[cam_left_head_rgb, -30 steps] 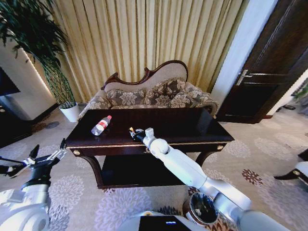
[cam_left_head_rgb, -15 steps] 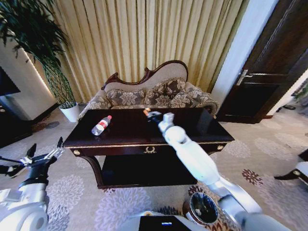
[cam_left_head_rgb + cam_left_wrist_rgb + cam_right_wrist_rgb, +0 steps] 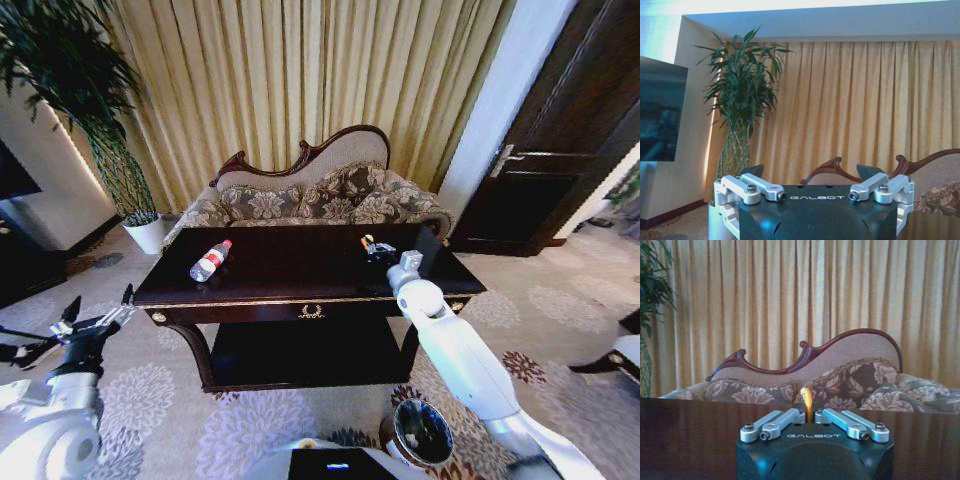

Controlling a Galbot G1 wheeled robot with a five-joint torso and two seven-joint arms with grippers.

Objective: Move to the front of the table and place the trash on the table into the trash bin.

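The dark glossy table (image 3: 250, 296) stands before me. A clear plastic bottle (image 3: 210, 260) with a red cap lies on its left part. Over the table's right part, my right gripper (image 3: 370, 244) is shut on a tiny orange scrap (image 3: 364, 239). In the right wrist view the scrap (image 3: 806, 401) sticks up between the closed fingers (image 3: 790, 416). My left gripper (image 3: 97, 318) hangs open and empty off the table's left end, high over the carpet; its wrist view shows the gripper (image 3: 811, 172) spread wide. The round dark trash bin (image 3: 422, 433) sits on the floor at lower right, beside my right arm.
A patterned sofa (image 3: 310, 200) stands behind the table, before gold curtains. A potted plant in a white pot (image 3: 147, 232) is at the left, and a dark door (image 3: 550, 170) at the right. Patterned carpet surrounds the table.
My right arm has swung from the table's front middle to its right part, carrying the orange scrap. The left arm and the bottle have stayed put.
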